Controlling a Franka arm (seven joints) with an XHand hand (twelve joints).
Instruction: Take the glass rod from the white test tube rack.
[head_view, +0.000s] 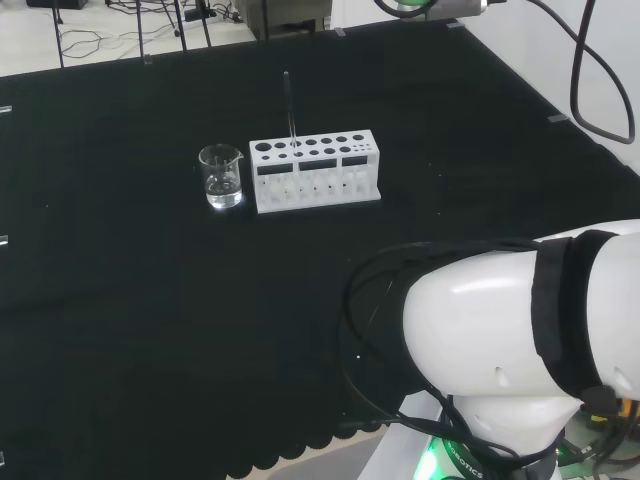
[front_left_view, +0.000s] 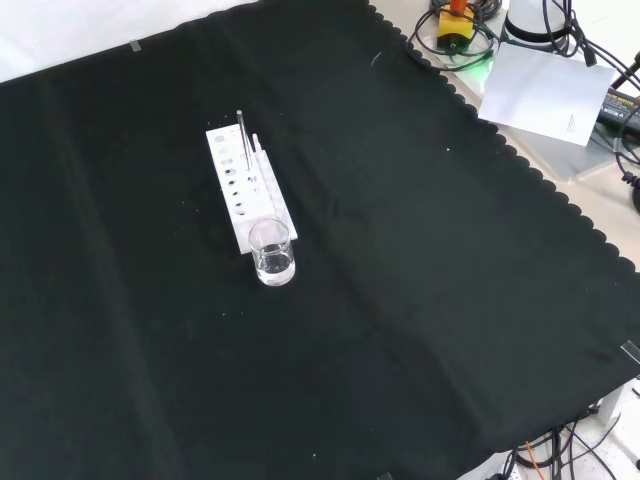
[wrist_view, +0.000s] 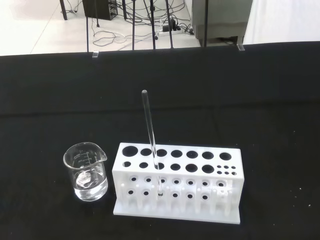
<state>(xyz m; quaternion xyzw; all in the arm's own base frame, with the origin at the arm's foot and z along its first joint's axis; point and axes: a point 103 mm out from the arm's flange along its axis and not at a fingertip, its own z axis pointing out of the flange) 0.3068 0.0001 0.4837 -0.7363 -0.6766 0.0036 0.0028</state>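
White rack (wrist_view: 177, 182), glass rod (wrist_view: 150, 135) upright inside

A white test tube rack (wrist_view: 177, 182) dotted with rows of round dark holes stands on a plain black cloth (front_left_view: 420, 280) covering the counter. A clear glass rod (wrist_view: 150, 135) rises from one hole. Beside the rack sits a clear glass beaker (wrist_view: 86, 171) with faint pale markings.
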